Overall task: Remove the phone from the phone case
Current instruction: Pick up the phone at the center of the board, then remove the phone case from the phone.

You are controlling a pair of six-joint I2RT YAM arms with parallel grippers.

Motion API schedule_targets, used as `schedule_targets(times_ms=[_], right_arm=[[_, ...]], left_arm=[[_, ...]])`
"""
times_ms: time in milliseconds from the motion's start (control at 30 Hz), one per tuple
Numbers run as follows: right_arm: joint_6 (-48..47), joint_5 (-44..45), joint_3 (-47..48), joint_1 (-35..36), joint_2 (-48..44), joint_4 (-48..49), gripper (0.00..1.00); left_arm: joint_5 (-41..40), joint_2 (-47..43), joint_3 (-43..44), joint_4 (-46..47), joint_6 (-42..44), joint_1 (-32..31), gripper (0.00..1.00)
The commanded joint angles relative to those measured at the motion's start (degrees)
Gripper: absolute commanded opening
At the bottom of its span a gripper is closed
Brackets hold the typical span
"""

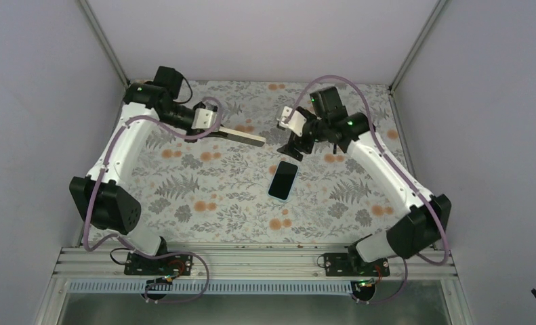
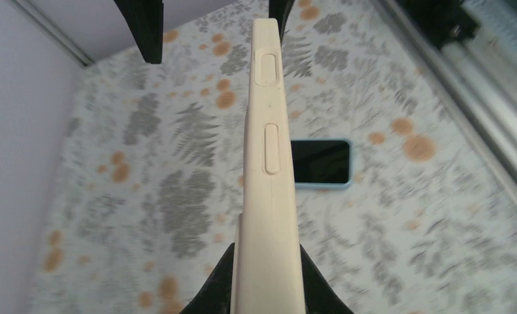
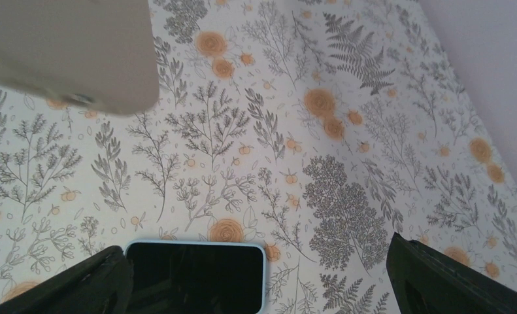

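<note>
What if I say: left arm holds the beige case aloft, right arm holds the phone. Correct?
No: the phone lies on the table, near the open right end effector, per the top external view. The left end effector does hold the beige case aloft.

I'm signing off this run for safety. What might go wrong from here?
1. The left tool grips the beige case at one end only, and most of it sticks out unsupported. It might slip or drop onto the table.
2. The phone lies screen-up close to the open right tool. A careless descent could strike the glass.
</note>
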Motion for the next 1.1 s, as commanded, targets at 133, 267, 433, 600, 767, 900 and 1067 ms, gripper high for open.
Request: schedule_targets(times_ms=[133, 267, 433, 600, 767, 900, 1067], right_arm=[[-2.72, -5.05, -9.31, 0.01, -8.33, 6.02, 1.00], [-5.31, -5.38, -9.48, -0.18, -7.86, 5.09, 0.98], [-8.73, -16.84, -5.82, -5.07, -5.10, 1.54, 0.93], [-13.58, -28.18, -0.32, -8.86, -0.10, -5.55, 0.91], [-14.84, -34.58, 5.12, -8.72, 5.22, -9.56, 0.87], [-16.32, -37.10, 8.34, -8.78, 8.51, -12.21, 0.86], [-18.46, -37.53, 10.05, -8.78, 11.89, -15.27, 0.84]], left_arm=[[-7.05, 1.55, 5.45, -4.09, -29.53, -8.42, 0.02], [-6.51, 1.03, 3.36, -4.05, -28.67, -9.43, 0.02], [-7.72, 1.04, 3.62, -4.14, -29.56, -9.67, 0.02], [-6.73, 1.60, 3.47, -4.03, -29.88, -9.60, 0.02], [-5.78, 3.19, 4.35, -3.98, -29.84, -9.58, 0.02], [-5.76, 4.55, 5.70, -3.96, -30.20, -9.57, 0.02], [-6.33, 5.49, 6.57, -3.97, -30.25, -9.58, 0.02]])
